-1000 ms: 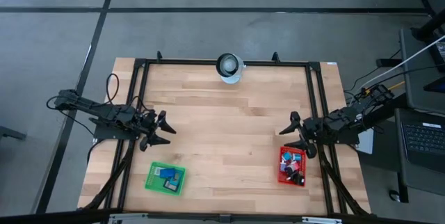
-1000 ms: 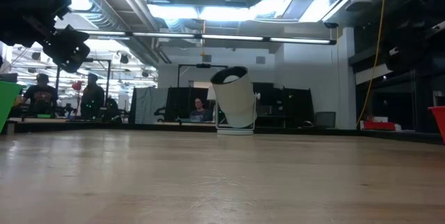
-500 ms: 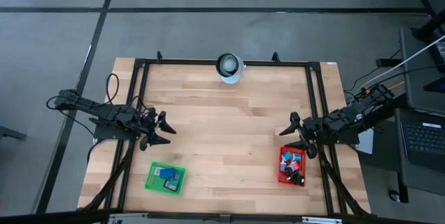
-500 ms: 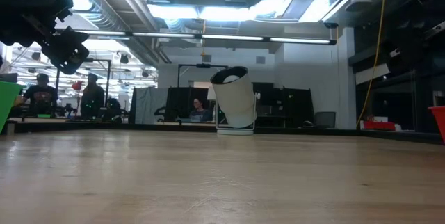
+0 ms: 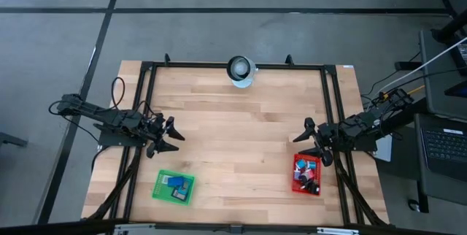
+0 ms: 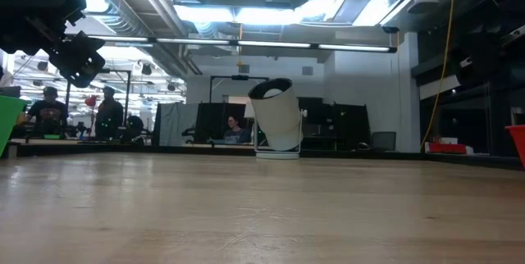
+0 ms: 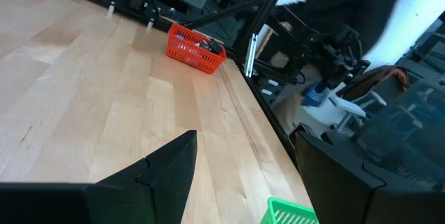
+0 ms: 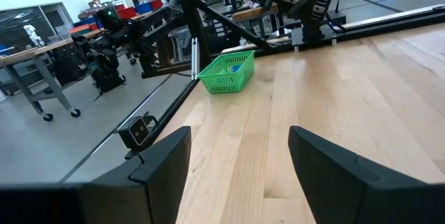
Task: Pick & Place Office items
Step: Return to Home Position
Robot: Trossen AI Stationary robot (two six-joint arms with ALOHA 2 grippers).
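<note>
Small office items, blue, black and white, lie in a green mesh basket near the table's near left and in a red mesh basket at the near right. My left gripper hovers open and empty above the table's left side, beyond the green basket. My right gripper hovers open and empty above the right side, just beyond the red basket. The red basket also shows in the left wrist view, the green basket in the right wrist view.
A tilted white cylinder-shaped object stands at the middle of the table's far edge, tall in the low view. A black frame runs around the table. Bare wood lies between the two arms. People show in the room behind.
</note>
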